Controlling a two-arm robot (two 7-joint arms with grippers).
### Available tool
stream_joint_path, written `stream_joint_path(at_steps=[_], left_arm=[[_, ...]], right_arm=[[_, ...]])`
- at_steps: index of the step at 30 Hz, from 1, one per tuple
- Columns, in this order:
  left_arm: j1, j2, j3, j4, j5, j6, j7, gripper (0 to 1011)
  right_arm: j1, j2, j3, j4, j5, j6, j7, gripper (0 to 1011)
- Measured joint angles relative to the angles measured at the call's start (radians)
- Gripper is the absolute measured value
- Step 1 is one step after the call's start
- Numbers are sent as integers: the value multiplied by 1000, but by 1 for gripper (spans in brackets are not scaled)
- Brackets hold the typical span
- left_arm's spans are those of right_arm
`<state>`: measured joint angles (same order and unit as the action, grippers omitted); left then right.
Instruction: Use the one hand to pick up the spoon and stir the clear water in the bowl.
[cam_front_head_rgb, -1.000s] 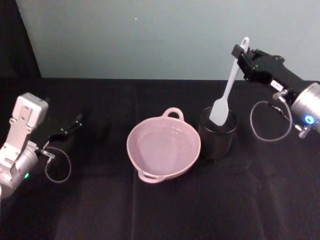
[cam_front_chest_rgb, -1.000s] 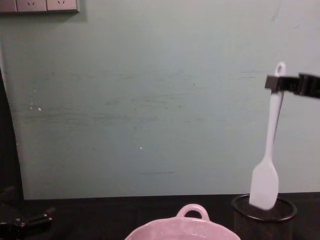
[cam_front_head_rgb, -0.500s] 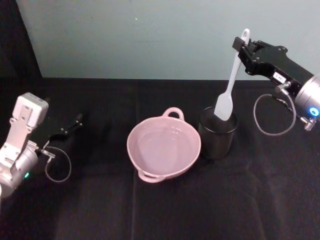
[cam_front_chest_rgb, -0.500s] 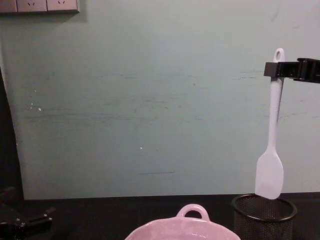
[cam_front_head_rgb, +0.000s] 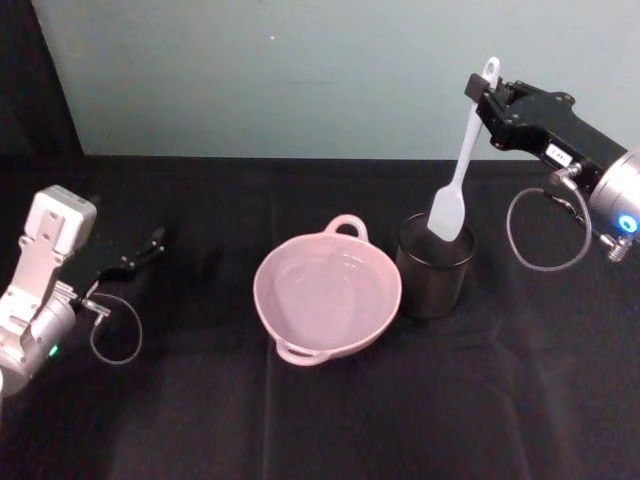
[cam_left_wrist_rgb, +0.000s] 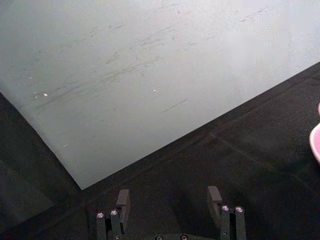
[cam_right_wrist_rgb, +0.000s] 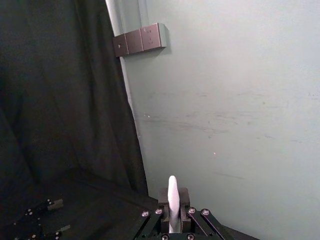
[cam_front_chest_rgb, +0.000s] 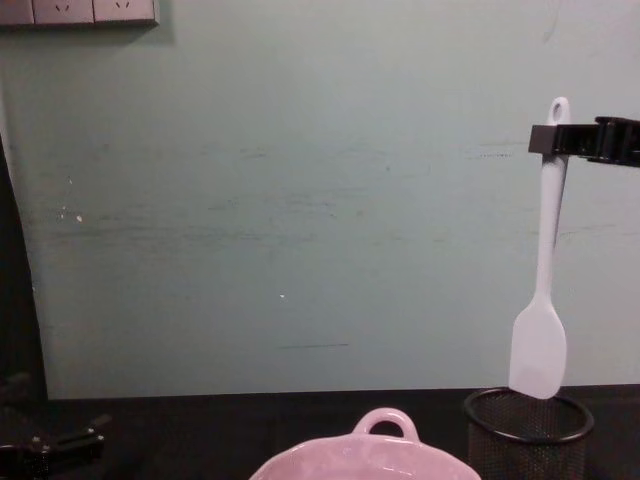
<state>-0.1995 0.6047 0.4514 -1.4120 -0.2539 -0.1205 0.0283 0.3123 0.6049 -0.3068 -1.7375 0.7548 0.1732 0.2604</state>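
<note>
Right tool (cam_front_head_rgb: 483, 95) raised the one spoon (cam_front_head_rgb: 463, 160).

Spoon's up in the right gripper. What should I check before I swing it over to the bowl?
1. Grip: right gripper shut on the spoon near the handle's top: ok.
2. Spoon hangs upright, head down: ok.
3. Spoon head clear of the mesh cup rim: cannot tell; the tip looks level with it.
4. Bowl upright, beside the cup on its left: ok.
5. Water in the bowl, faint sheen: ok.
6. Left gripper parked far from the bowl: ok.
</note>
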Motion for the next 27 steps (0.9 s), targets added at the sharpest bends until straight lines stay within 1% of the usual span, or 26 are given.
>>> stream_joint_path(at_steps=[24,27], left_arm=[[0,0,0,0,0,0,0,1011],[0,0,0,0,0,0,0,1011]], right_arm=[[-1,-1,0,2,2,-2,0,126],[2,-7,-3,0,-4,0,1,126]])
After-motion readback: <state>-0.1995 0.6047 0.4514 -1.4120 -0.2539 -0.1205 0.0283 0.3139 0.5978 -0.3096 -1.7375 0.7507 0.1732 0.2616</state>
